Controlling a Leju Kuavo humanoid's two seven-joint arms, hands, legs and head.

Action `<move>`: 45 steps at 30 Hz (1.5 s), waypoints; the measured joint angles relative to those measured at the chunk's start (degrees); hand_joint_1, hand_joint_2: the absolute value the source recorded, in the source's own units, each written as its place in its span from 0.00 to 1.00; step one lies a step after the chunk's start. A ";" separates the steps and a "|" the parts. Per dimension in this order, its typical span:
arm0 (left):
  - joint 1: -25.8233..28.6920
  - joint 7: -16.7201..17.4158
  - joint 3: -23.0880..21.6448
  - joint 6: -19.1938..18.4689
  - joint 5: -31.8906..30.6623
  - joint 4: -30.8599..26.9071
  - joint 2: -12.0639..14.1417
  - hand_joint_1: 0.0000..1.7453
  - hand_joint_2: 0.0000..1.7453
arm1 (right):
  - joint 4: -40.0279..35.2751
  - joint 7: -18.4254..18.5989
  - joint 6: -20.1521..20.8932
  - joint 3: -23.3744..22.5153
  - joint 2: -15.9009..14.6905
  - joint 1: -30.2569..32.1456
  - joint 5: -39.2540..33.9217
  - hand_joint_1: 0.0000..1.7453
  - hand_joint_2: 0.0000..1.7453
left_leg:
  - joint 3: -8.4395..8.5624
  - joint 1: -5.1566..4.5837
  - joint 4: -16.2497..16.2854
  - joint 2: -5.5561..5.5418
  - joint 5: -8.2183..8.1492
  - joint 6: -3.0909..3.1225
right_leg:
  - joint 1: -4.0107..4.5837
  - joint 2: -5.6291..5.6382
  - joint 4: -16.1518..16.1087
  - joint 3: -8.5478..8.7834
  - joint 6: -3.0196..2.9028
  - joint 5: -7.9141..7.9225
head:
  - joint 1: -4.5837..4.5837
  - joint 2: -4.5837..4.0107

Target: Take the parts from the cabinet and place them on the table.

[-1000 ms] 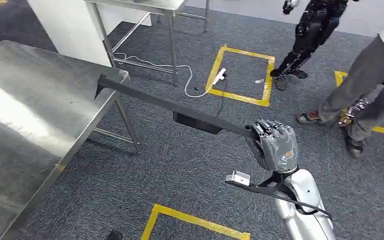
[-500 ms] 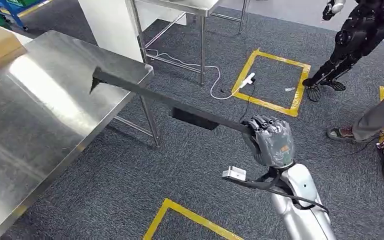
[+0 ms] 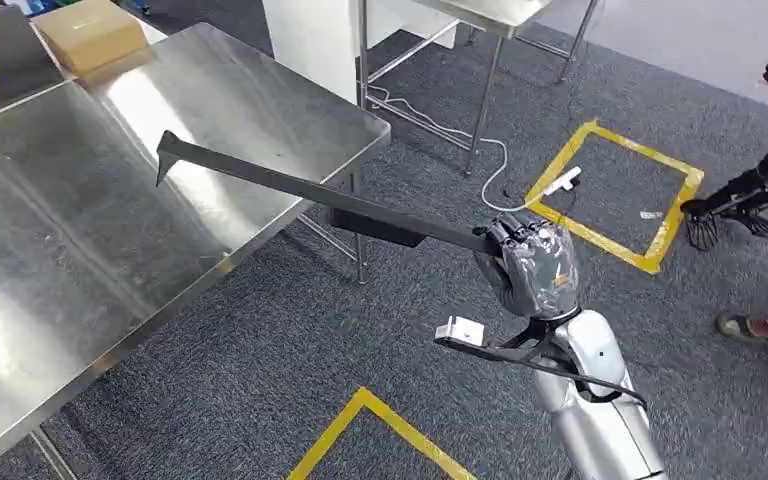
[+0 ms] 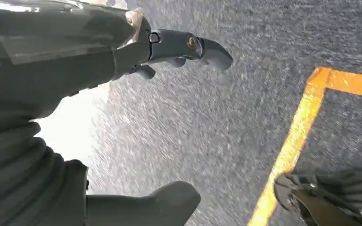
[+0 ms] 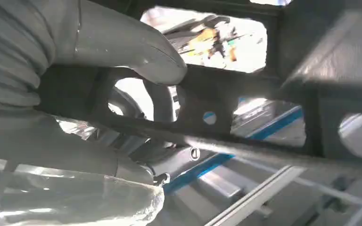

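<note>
The right hand [image 3: 532,265] grips 1 end of a long black metal bar [image 3: 300,189]; the bar's far hooked tip reaches out above the shiny steel table [image 3: 80,200]. The left hand [image 4: 136,52] hangs over grey carpet [image 4: 245,103], fingers apart, holding nothing.

The tabletop [image 3: 110,190] is on the left. A box [image 3: 90,33] sits on its far corner. The right hand [image 3: 530,265] is to the right of the tabletop, over the floor [image 3: 290,370]. It holds a long part [image 3: 300,188] that reaches out over the tabletop's edge.
</note>
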 joint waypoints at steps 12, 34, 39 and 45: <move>0.68 0.66 -0.02 -0.57 -1.55 0.15 0.22 0.00 1.00 | 8.63 -0.83 2.34 0.05 -1.59 -5.96 -3.65 0.97 1.00 | -1.34 0.59 0.73 -6.38 0.27 -2.65 | -1.26 1.50 -12.14 4.60 0.20 7.08 | -0.09 0.00; -1.01 0.37 -0.04 -1.64 -4.81 0.15 0.15 0.00 1.00 | 47.41 1.05 4.17 0.33 -2.54 -27.68 -1.77 0.97 1.00 | -0.53 -0.09 -0.02 -3.28 0.73 0.43 | -0.31 0.31 4.55 -3.56 1.12 0.61 | -0.31 0.00; -1.16 -0.26 -0.04 -1.42 -4.81 0.15 0.20 0.00 1.00 | 50.56 1.44 4.15 0.72 -1.46 -29.95 -0.85 0.97 1.00 | -1.46 -0.11 0.69 -7.09 0.69 -1.17 | -1.34 4.38 -12.10 3.30 2.20 7.68 | -0.35 0.00; -0.93 -0.26 -0.02 -1.38 -4.83 0.15 0.42 0.00 1.00 | 51.91 1.73 4.07 1.22 0.35 -31.18 -0.61 0.97 1.00 | -5.49 0.04 7.79 -0.91 -3.44 -2.73 | -1.25 0.84 -12.37 3.66 -0.49 7.77 | -1.22 0.00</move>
